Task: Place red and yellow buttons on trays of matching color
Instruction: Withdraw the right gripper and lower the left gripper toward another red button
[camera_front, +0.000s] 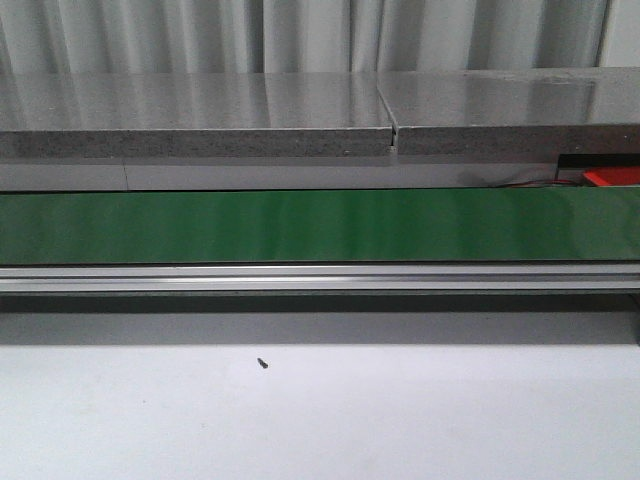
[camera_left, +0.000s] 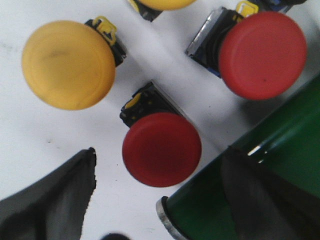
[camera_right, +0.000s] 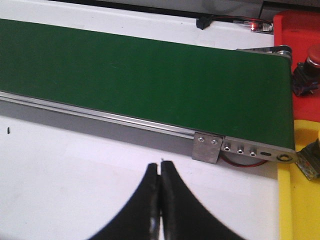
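Red button (camera_left: 161, 149) sits between the wide-open, empty left claw (camera_left: 165, 200) fingers.

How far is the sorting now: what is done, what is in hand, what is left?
Done: one red-capped button sits on the red tray. Something lies on the yellow tray, but I cannot tell what. In hand: nothing; the open left gripper hovers around a red button, and the right gripper is shut, empty. Left: that button, another red button, two yellow buttons.
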